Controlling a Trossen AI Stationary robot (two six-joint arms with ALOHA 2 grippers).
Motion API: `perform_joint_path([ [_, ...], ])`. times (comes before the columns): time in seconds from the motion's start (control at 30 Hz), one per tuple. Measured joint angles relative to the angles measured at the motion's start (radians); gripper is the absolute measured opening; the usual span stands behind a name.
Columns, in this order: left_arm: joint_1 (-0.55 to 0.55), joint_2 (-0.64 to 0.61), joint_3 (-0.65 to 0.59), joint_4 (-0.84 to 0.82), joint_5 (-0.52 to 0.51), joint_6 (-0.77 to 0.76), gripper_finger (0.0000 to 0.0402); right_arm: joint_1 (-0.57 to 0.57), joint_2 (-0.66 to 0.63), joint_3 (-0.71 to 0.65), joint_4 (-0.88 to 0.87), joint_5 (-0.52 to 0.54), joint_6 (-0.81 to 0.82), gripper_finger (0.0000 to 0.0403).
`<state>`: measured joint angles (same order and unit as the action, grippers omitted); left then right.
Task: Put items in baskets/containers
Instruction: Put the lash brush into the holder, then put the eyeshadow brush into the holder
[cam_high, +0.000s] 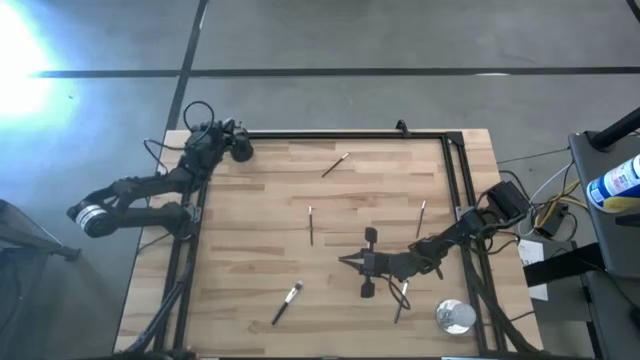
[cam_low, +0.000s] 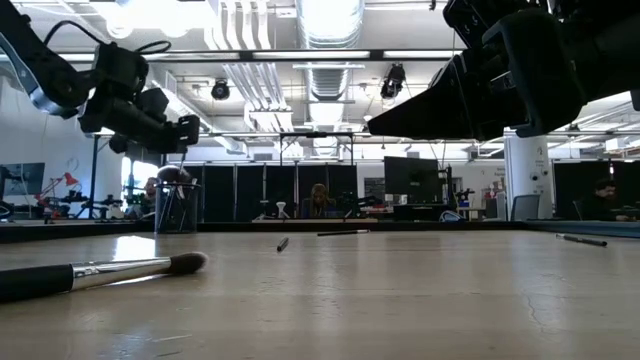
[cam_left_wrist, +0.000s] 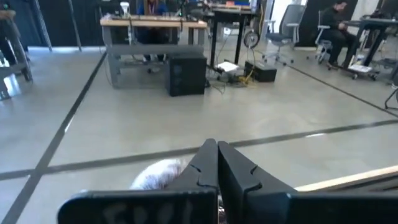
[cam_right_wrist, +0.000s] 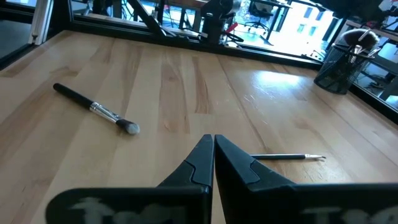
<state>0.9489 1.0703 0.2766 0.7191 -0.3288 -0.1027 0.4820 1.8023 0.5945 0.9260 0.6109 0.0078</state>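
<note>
Closest lies the black-handled fluffy makeup brush (cam_high: 287, 302), slanting on the wood table (cam_high: 250, 230), nearer the right gripper (cam_high: 345, 261), fingers pinched empty. Left gripper (cam_high: 243, 150), shut, hovers by the black mesh cup (cam_right_wrist: 340, 70).

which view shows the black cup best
The right wrist view: the black mesh cup stands unobstructed at the table's far corner, brush heads poking out. The low view shows it small and backlit; in the high view it is a dark round shape beside the left gripper; the left wrist view misses it.
</note>
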Motion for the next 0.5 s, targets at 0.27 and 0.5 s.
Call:
perform_joint_path([
  [0.27,-0.001,-0.025,0.117,-0.257,0.022,-0.012,0.0064,0.000,0.000,0.000,-0.001,-0.011,0.000,0.0008],
  [0.5,-0.004,-0.109,0.176,-0.369,0.197,0.022,0.0080,0.000,0.000,0.000,-0.001,-0.013,0.032,0.0008],
])
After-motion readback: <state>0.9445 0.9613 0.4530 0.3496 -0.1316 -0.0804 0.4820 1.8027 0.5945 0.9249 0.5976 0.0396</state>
